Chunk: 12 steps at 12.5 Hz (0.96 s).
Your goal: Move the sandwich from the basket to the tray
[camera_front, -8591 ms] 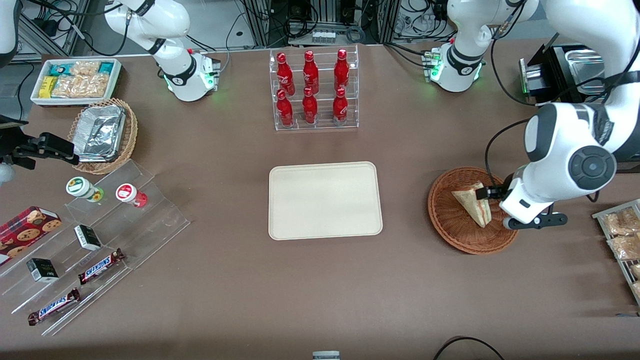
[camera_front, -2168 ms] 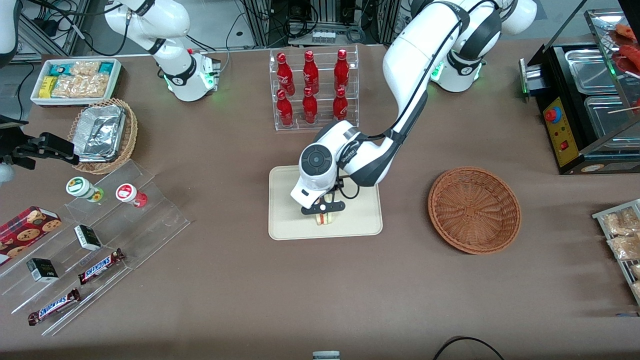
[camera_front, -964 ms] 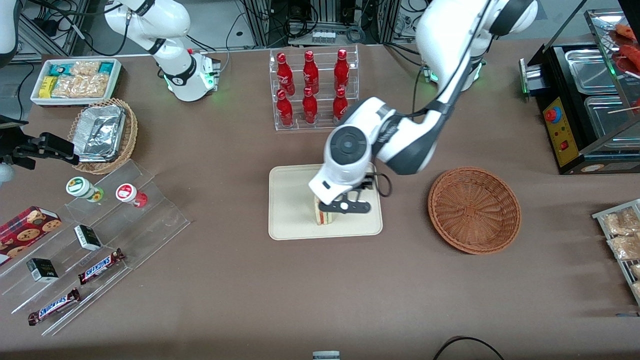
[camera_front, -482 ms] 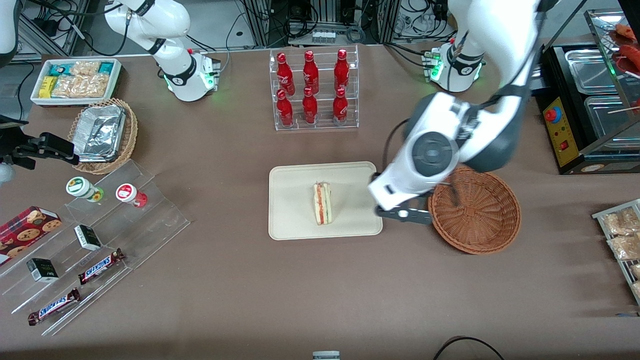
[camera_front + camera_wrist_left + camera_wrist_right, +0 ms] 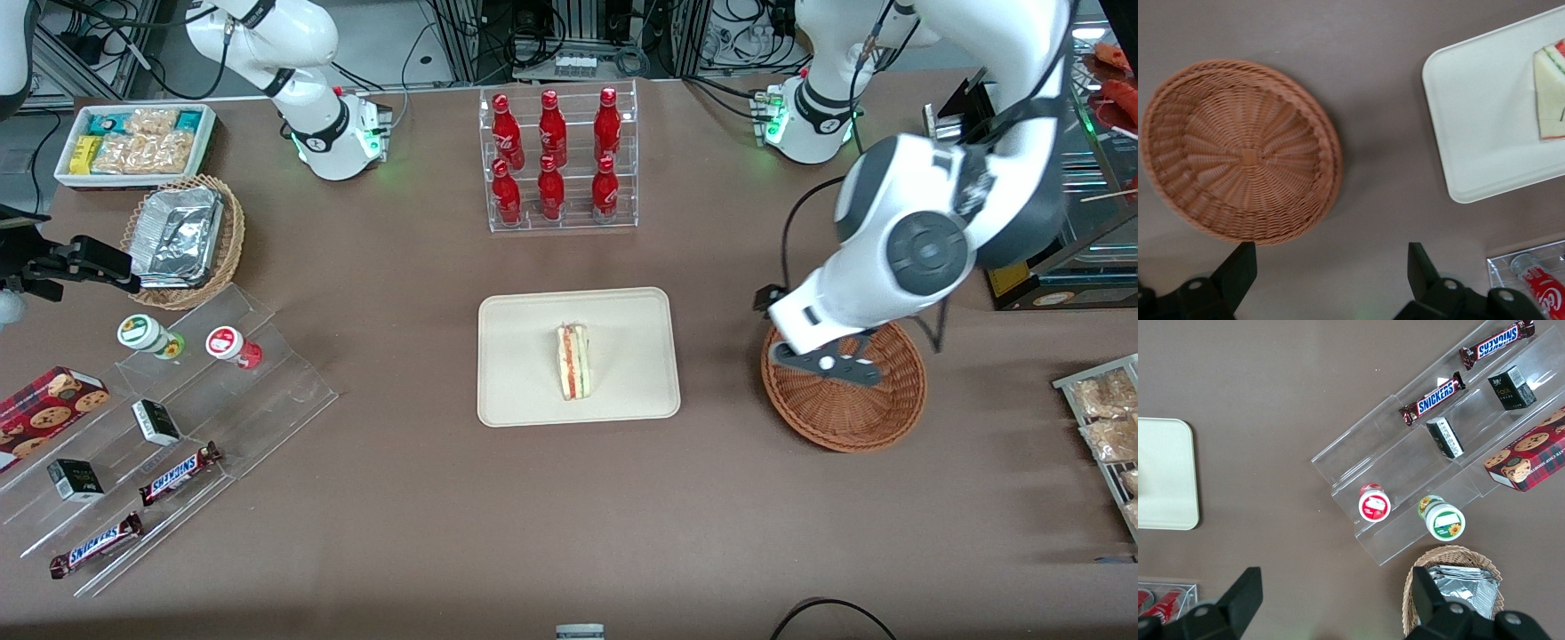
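Observation:
The sandwich (image 5: pixel 573 362) lies on the cream tray (image 5: pixel 516 356) with its striped filling edge showing, and nothing touches it. My gripper (image 5: pixel 824 363) hangs open above the reddish-brown basket (image 5: pixel 853 413), over the part of its rim nearest the tray, with nothing between its fingers. In the left wrist view the basket (image 5: pixel 1241 150) is empty. The tray (image 5: pixel 1485 113) with the sandwich (image 5: pixel 1553 93) lies beside it. The gripper (image 5: pixel 1331 267) has its dark fingers (image 5: pixel 1238 267) spread wide.
A clear rack of red bottles (image 5: pixel 556 160) stands farther from the front camera than the tray. A metal food case (image 5: pixel 1040 133) and a snack rack (image 5: pixel 1107 427) sit at the working arm's end. A stepped acrylic display (image 5: pixel 178 418) and a foil-filled basket (image 5: pixel 182 240) sit toward the parked arm's end.
The gripper let go of the sandwich on the tray, lifted, and swung toward the working arm's end; it now hangs over the basket. The sandwich has moved from the basket to the tray.

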Each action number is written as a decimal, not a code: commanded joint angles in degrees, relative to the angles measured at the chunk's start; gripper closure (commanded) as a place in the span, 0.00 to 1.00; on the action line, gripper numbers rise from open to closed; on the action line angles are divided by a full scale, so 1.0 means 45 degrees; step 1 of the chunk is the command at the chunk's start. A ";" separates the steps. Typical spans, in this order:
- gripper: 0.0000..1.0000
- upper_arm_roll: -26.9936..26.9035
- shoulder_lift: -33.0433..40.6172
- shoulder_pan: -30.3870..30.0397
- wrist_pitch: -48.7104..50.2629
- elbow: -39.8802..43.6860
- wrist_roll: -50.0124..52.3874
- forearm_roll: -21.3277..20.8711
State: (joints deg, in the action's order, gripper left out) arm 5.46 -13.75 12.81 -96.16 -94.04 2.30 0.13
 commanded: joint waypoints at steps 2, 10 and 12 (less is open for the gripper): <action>0.00 0.0096 0.1626 -0.0815 0.0001 -0.1249 -0.0432 0.0010; 0.00 -0.0567 0.3230 -0.1382 0.2263 -0.1214 -0.0920 -0.0068; 0.00 -0.0626 0.3465 -0.1440 0.3297 -0.0571 -0.0920 -0.0068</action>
State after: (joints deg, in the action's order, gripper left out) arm 2.60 -0.19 6.72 -85.03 -98.22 -0.87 0.12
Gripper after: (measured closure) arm 0.000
